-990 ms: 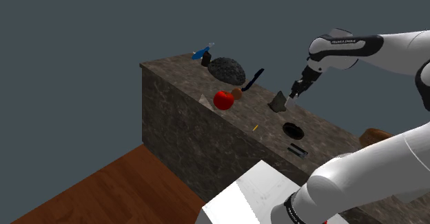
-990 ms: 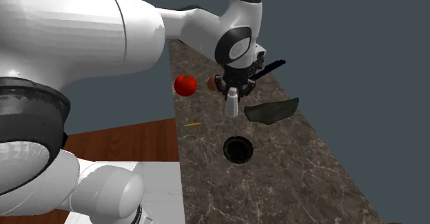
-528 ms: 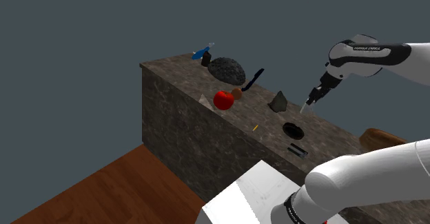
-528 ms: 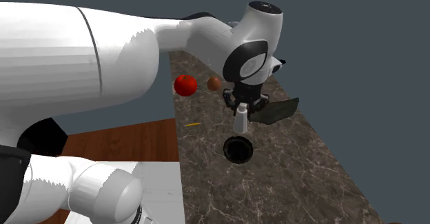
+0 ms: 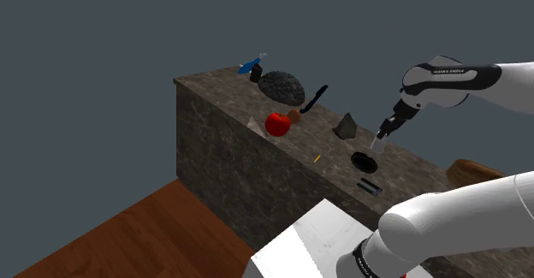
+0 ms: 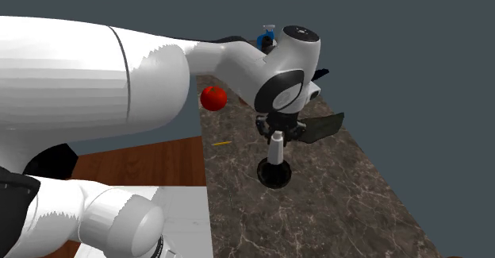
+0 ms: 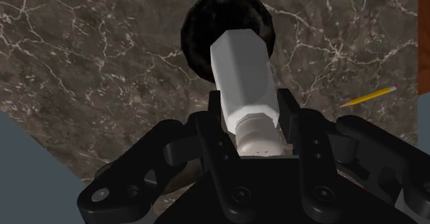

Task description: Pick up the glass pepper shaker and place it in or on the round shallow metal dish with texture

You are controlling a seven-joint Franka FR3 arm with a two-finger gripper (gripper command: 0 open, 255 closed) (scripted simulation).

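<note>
Pepper shaker [image 7: 244, 71], clamped at its cap end in the tool [image 7: 255, 114], hangs base-down directly above the dark round dish [image 7: 200, 26] on the counter [image 7: 83, 64].

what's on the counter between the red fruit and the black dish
A yellow pencil lies between the red fruit and the black dish, plain in the second exterior view.

Claw [image 6: 277, 129] with white pepper shaker [image 6: 276, 148] moved away from grey wedge-shaped piece [image 6: 316, 127], nearer along surface [image 6: 333, 205] and lower. Shaker now directly above black round dish [image 6: 274, 177].
</note>
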